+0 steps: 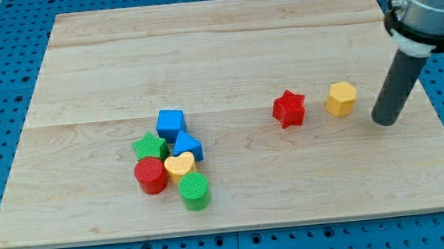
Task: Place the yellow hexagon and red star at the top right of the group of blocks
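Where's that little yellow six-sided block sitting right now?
The yellow hexagon block sits on the wooden board's right side, just right of the red star block and just left of my tip, far from the cluster at lower left.

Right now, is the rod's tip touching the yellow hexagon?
Apart. The camera view shows a strip of bare board between my tip and the yellow hexagon; my tip sits to the hexagon's right in the view.
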`<state>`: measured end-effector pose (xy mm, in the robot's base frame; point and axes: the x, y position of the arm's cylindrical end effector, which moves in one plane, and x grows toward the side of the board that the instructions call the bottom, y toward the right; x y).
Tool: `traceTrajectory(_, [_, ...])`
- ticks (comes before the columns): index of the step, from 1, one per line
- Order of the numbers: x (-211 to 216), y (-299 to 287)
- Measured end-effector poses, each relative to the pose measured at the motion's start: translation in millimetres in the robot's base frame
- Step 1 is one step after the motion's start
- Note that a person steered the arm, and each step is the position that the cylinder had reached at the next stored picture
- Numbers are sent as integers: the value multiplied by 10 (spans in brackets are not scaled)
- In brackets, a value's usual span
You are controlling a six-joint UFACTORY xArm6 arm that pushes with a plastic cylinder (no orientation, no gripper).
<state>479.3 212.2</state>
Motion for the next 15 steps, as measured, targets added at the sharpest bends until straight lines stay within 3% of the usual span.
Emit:
traceTrajectory(1, [-348, -663])
traceTrajectory(3, [-1290, -1304])
traceTrajectory(4, [-1063, -1356])
traceTrajectory(5, [-258, -882])
traceTrajectory(6, [183, -1052])
traceTrajectory(8, [393, -1645])
traceTrajectory(12, [-686, -2260])
traceTrajectory(15, [-1218, -2028])
